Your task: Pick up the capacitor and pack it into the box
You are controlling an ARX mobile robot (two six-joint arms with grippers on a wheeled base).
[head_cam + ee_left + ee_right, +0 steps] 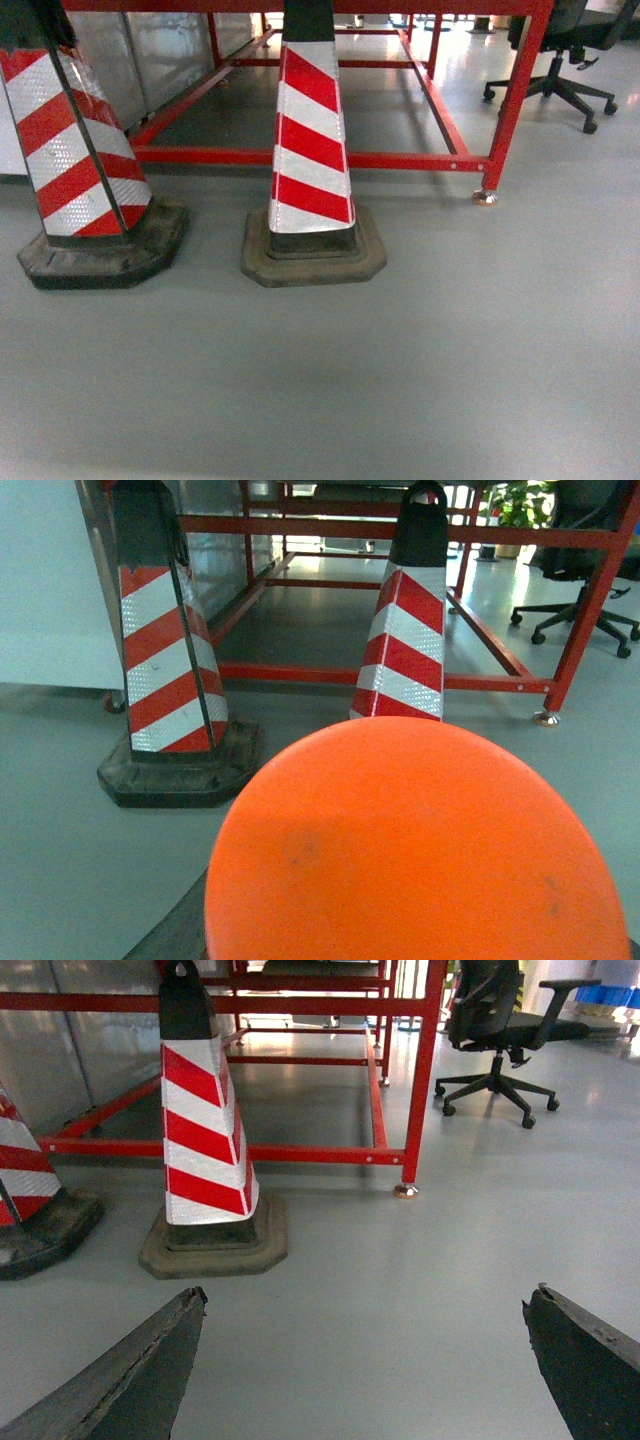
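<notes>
Right gripper (365, 1360): jaws spread wide, nothing between them, above bare grey floor (400, 380). Left gripper: not visible; jaw state cannot be told; an orange round disc (420, 850) filling the near left wrist view. Box: in no view. Beyond: two striped cones (310, 160) (75, 160), red frame (510, 110), office chair (500, 1030).

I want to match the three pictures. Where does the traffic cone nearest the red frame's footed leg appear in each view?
Head: the cone stands centre, its top cut off by the picture's upper edge.
Left wrist: the cone is right of centre, its base hidden behind an orange disc.
Right wrist: the cone is left of centre, whole, above the open right tool.
Shared landmark: the red frame's foot.
</notes>
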